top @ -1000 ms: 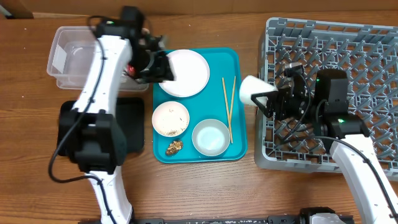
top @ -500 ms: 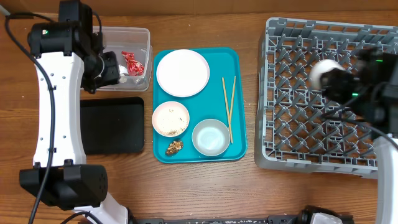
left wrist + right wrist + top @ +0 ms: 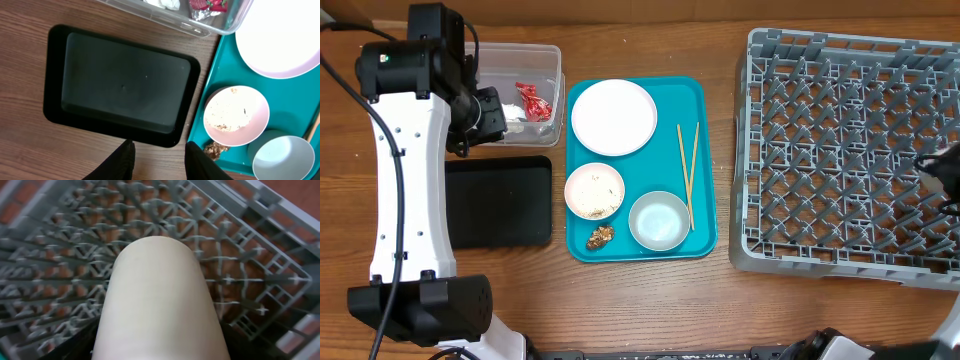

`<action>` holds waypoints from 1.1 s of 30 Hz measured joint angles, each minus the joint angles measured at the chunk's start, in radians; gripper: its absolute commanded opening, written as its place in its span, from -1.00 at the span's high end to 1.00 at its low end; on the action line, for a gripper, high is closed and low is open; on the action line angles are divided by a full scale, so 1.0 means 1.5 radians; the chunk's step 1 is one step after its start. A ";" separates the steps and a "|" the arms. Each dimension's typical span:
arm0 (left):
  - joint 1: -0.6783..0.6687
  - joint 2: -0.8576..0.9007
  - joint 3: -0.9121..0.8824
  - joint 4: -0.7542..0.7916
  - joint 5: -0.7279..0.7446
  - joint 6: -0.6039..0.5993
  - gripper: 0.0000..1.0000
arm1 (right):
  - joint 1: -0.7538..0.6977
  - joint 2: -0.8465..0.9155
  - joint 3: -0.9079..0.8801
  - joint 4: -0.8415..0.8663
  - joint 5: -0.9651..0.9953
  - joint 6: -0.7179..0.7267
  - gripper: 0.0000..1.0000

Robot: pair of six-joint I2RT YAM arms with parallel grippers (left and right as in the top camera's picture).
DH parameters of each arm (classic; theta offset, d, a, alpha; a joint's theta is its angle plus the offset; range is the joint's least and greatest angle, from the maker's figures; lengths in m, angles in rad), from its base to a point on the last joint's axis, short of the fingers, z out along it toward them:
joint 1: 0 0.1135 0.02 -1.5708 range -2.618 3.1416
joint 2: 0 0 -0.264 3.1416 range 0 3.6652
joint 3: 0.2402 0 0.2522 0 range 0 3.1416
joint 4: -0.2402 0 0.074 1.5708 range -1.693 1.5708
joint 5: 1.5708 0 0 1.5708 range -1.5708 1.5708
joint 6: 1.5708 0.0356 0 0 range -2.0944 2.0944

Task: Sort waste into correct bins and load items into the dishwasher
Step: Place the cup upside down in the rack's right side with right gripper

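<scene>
Your left tool (image 3: 160, 159) hangs partly open and empty over the bench (image 3: 30, 150), beside the black tray (image 3: 125, 85). Your right tool (image 3: 942, 172) grips the cup (image 3: 160, 310) above the rack (image 3: 840, 150). Wrapper (image 3: 532, 100) and tissue (image 3: 515, 118) lie in the tub (image 3: 520, 52). Plate (image 3: 613, 117), bowls (image 3: 594, 190), chopsticks (image 3: 688, 175) and scrap (image 3: 600, 237) sit on the teal tray (image 3: 705, 100).

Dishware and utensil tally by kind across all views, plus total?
Plate: 1
Bowls: 2
Chopsticks: 2
Cup: 1
Total: 6
</scene>
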 measured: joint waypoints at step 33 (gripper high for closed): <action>-0.028 -0.001 -0.095 0.032 -0.004 0.000 0.32 | 0.000 0.096 0.000 -0.090 0.073 0.037 -0.61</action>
